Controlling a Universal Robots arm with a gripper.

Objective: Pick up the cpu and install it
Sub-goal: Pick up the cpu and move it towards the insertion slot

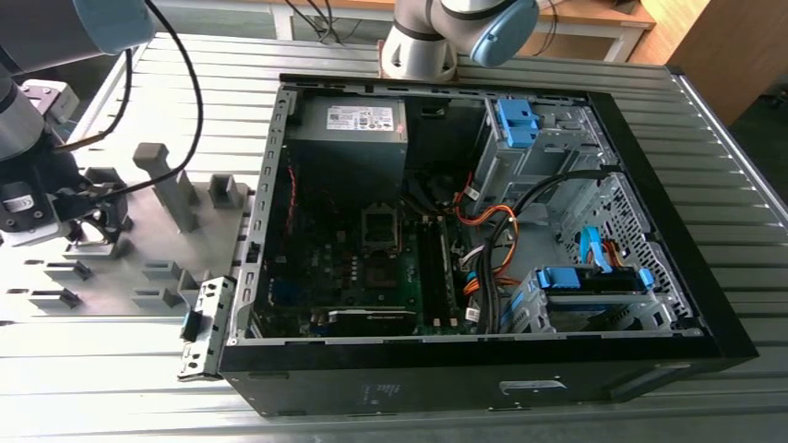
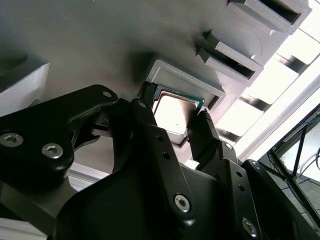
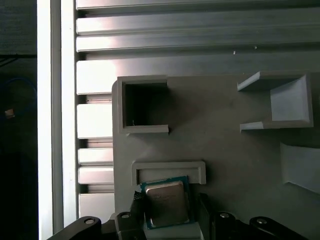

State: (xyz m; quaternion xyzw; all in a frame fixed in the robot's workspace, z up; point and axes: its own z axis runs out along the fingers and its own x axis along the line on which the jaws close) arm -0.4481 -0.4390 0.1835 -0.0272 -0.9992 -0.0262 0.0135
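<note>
The black two-fingered gripper (image 2: 176,116) straddles the small square tan-grey metal cpu (image 2: 174,114), lying in its grey plastic fixture (image 3: 170,169) at nine o'clock of the open black computer case (image 1: 689,277); jaws spread, apparently unclamped; pick-up step, needing a square closure.

A robotics lab or test workshop set up for computer assembly: an opened desktop computer case (image 1: 493,212) lies on its side on a ribbed aluminium surface (image 1: 689,166), motherboard and cabling exposed. Beside it, toward the exterior view's left, a grey plastic fixture plate (image 1: 148,240) with moulded holders sits under an industrial robot arm (image 1: 31,120). A second arm's base (image 1: 419,41) stands behind the case, near wooden desks (image 1: 702,46).
</note>
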